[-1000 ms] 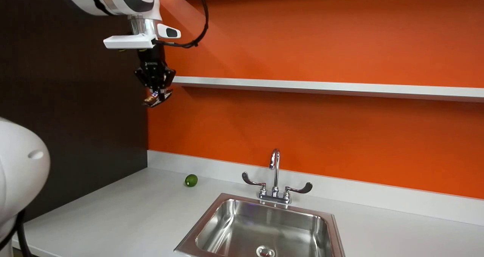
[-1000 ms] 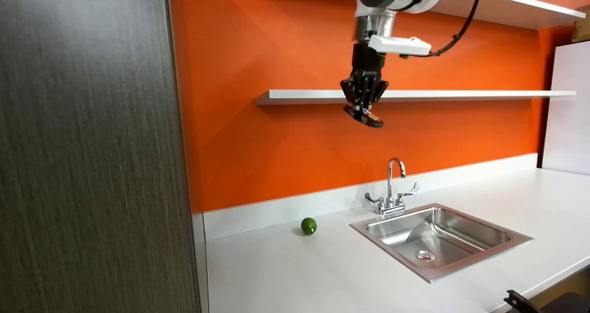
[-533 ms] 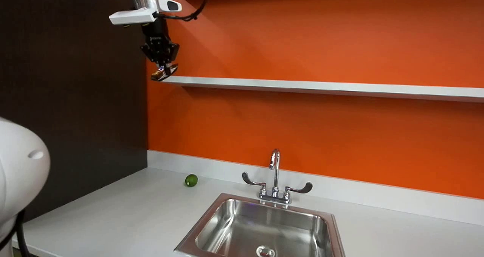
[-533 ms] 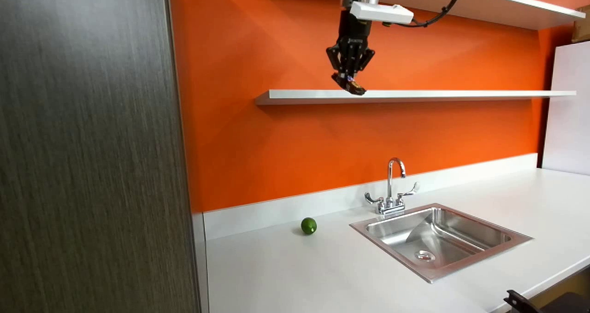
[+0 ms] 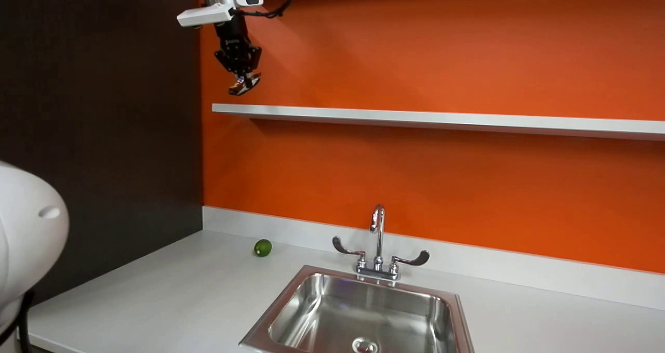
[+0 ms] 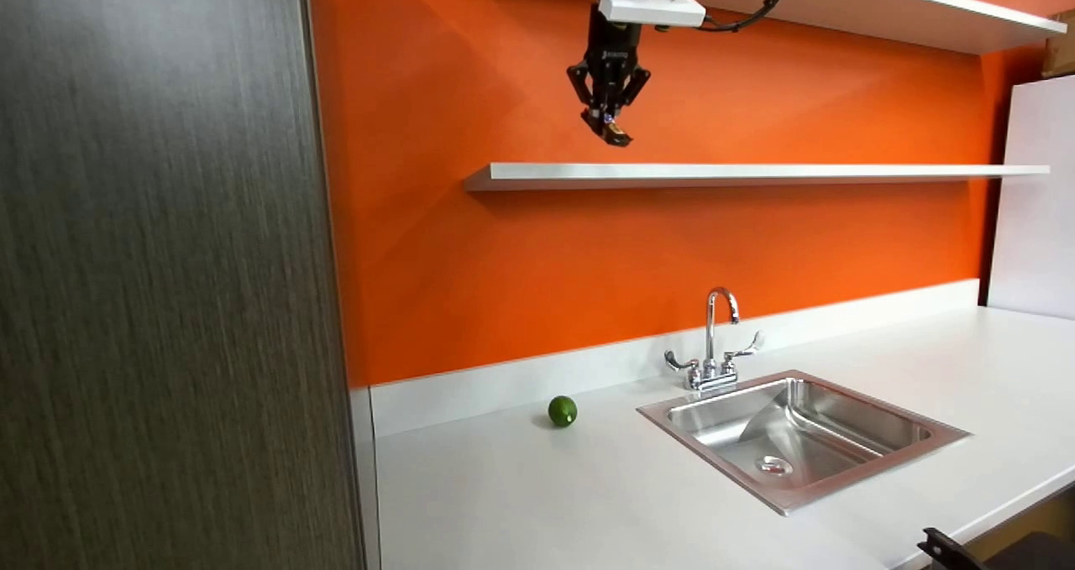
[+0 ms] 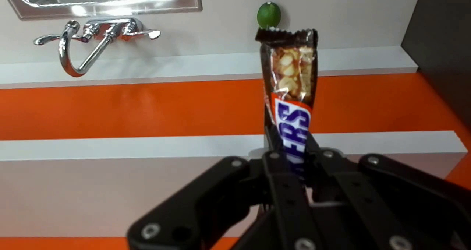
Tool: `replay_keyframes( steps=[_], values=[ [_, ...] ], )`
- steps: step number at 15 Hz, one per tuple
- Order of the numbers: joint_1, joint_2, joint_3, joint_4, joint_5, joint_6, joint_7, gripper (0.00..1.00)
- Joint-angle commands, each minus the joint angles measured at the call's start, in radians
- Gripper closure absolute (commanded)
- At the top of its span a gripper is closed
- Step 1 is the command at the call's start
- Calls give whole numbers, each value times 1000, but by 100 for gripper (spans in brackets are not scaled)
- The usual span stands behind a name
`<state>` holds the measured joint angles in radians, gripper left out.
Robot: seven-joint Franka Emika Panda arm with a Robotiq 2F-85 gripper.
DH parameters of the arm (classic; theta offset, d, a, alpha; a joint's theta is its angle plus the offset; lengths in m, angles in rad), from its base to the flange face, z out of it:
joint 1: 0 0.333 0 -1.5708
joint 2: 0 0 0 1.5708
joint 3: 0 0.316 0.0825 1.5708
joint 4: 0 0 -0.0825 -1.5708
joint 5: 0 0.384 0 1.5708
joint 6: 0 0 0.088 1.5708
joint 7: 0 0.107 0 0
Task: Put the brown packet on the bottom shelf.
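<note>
The brown packet is a dark, shiny wrapper with a white and purple label. My gripper is shut on it, one finger on each side, and the packet sticks out past the fingertips. In both exterior views the packet hangs tilted from the gripper. It appears higher than the bottom shelf, near its end by the dark panel, with a gap between. In the wrist view the shelf lies beyond the fingers, which hide part of it.
A green lime sits on the counter. A steel sink and a faucet are below. An upper shelf hangs over the arm. A dark panel stands at the shelf's end.
My gripper has risen with the packet from below the shelf's level to above it. It has also shifted toward the wall and shelf. The grip looks unchanged.
</note>
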<state>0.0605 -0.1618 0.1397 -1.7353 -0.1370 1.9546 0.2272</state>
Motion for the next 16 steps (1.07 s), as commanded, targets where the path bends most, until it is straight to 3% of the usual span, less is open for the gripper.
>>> replay_keyframes(
  steps=[1, 14, 15, 16],
  values=[
    [5, 154, 7, 195, -56, -78, 47, 96],
    [57, 435, -59, 525, -52, -122, 39, 96],
    [61, 446, -64, 542, -52, -135, 40, 60],
    [51, 452, -52, 549, -57, -139, 44, 58]
  ],
)
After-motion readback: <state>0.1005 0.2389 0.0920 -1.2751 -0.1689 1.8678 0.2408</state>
